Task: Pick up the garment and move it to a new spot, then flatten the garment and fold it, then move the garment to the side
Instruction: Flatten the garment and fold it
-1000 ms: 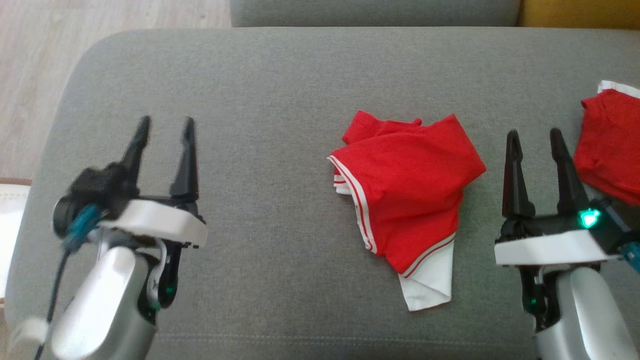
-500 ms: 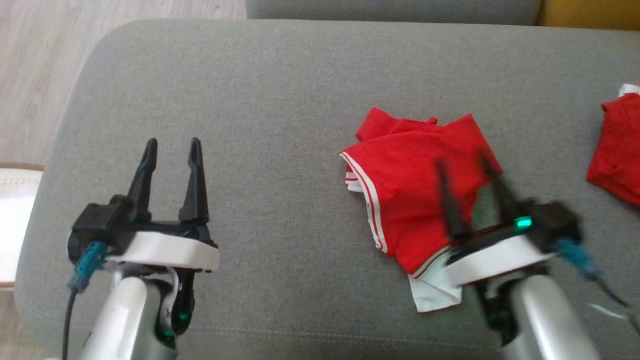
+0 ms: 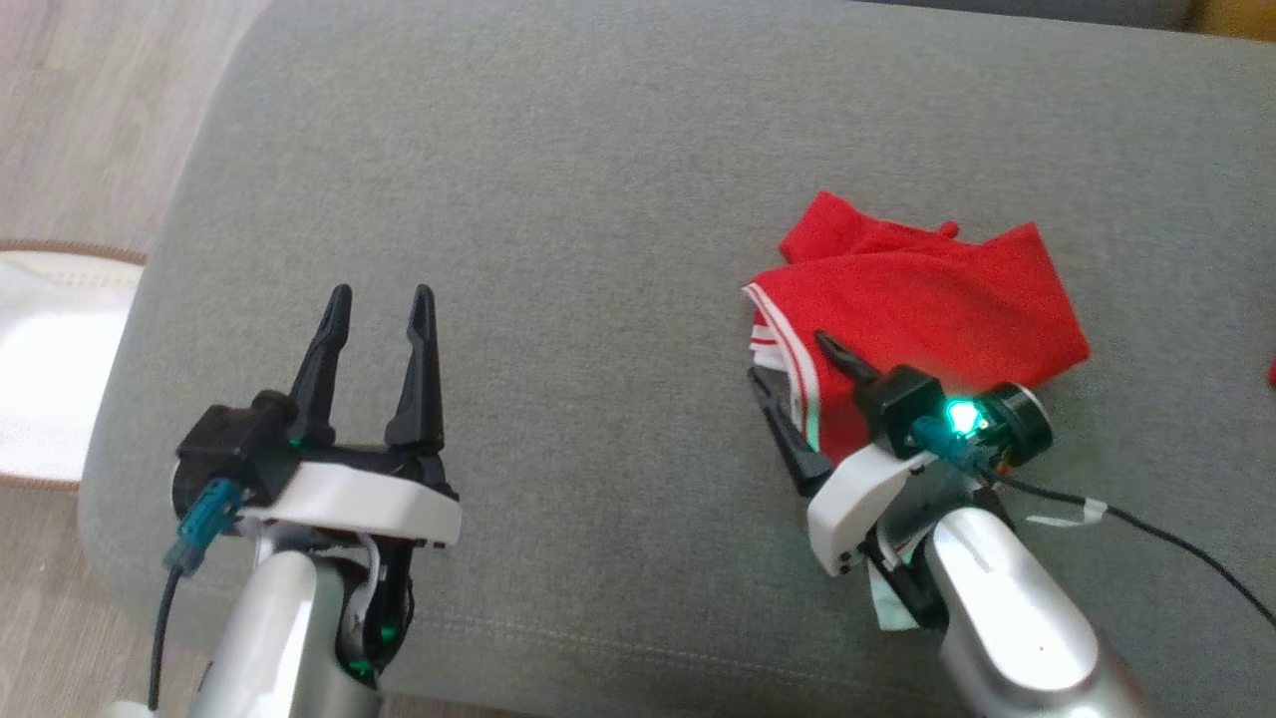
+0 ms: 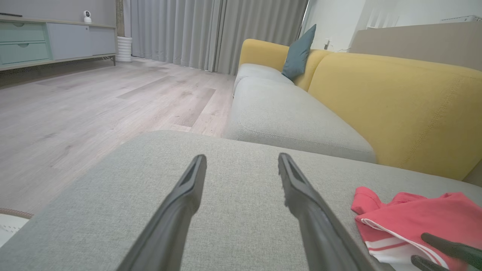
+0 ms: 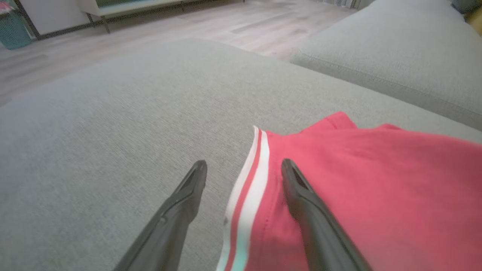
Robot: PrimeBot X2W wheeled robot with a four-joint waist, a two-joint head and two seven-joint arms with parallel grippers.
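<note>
The garment (image 3: 927, 299) lies crumpled on the right half of the grey cushion (image 3: 598, 199), red cloth with a white-and-red striped trim (image 3: 797, 374) down its left edge. It looks like thin knit: light, limp and sure to sag and bunch when lifted, with nothing in it to break. I'd expect it to slide easily over the cushion's weave, and to drape unevenly if picked up at one point.

The right gripper (image 3: 788, 359) sits low at that left edge, its fingers (image 5: 301, 203) spread apart and holding nothing. From its own wrist, one finger is over bare cushion and the other over the red cloth, with the trim between them (image 5: 244, 163). That trim seems the best place to take hold, being doubled and firmer than the body. A pinch there should catch several layers, since the cloth is folded over itself.

The left gripper (image 3: 381, 299) hovers well to the left over empty cushion, fingers open too (image 4: 241, 156), the garment (image 4: 421, 214) off to its right.

By count: one garment in plain sight, two grippers, one cushion under them, and a yellow-backed sofa (image 4: 395, 101) beyond. A red sliver (image 3: 1272, 372) shows at the far right edge, too little to say what it is.
</note>
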